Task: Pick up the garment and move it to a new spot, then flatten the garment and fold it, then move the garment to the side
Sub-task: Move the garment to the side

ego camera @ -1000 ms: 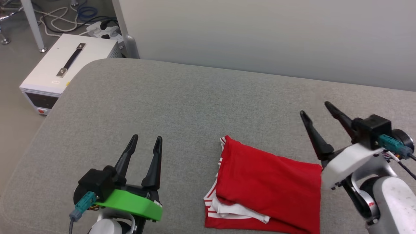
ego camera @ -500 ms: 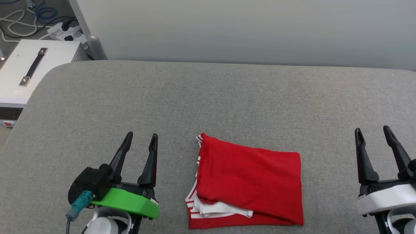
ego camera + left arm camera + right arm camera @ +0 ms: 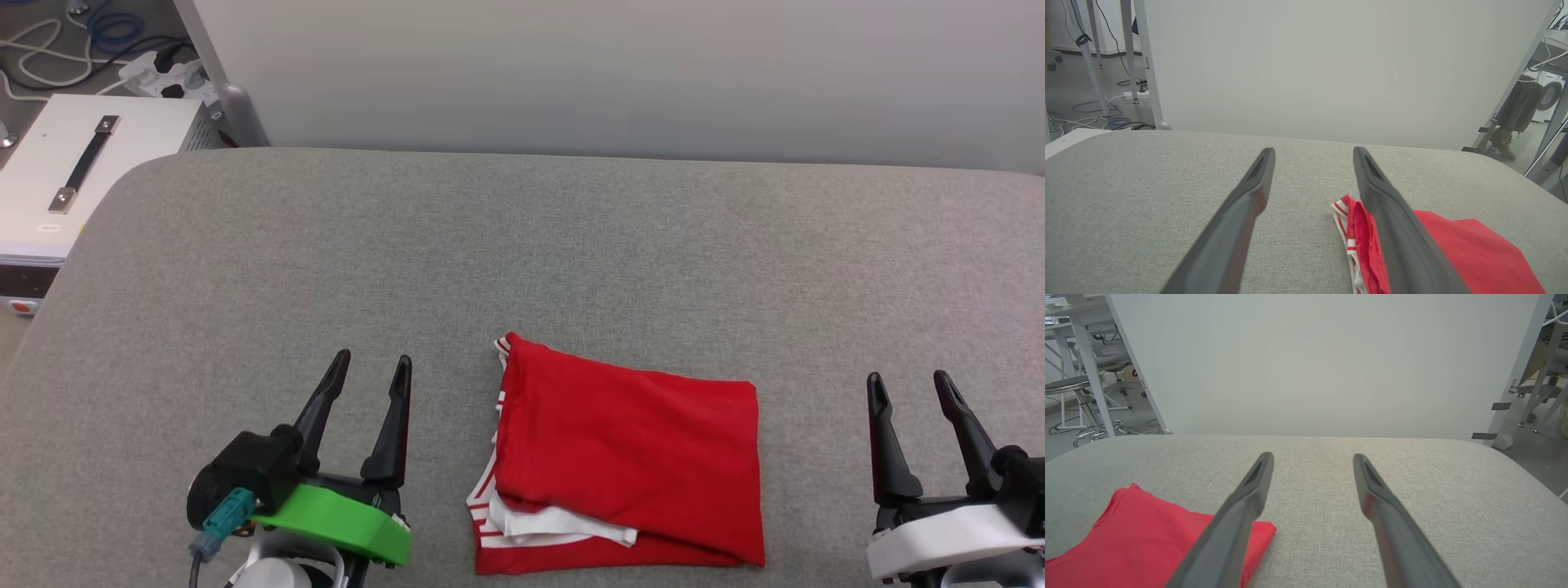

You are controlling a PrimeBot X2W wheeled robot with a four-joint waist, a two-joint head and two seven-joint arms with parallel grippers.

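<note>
"Head view?"
"Folded, the garment [image 3: 629, 449] lies on the pad [image 3: 522, 245], between left gripper [image 3: 374, 359] and right gripper [image 3: 908, 377], both spread, empty."
"Left wrist view?"
"Striped edge just beside one finger."
"Right wrist view?"
"Red corner beside one finger. Best to pinch all layers at both sides and lift level, so the folds hold."

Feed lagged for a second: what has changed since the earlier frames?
The right end effector has pulled away from the right edge of the garment, out to the right and back toward the robot, open and empty. The left end effector eased back slightly. The head camera turned, shifting the view. Nothing was gripped or let go; the folded garment lies unchanged on the grey surface.
</note>
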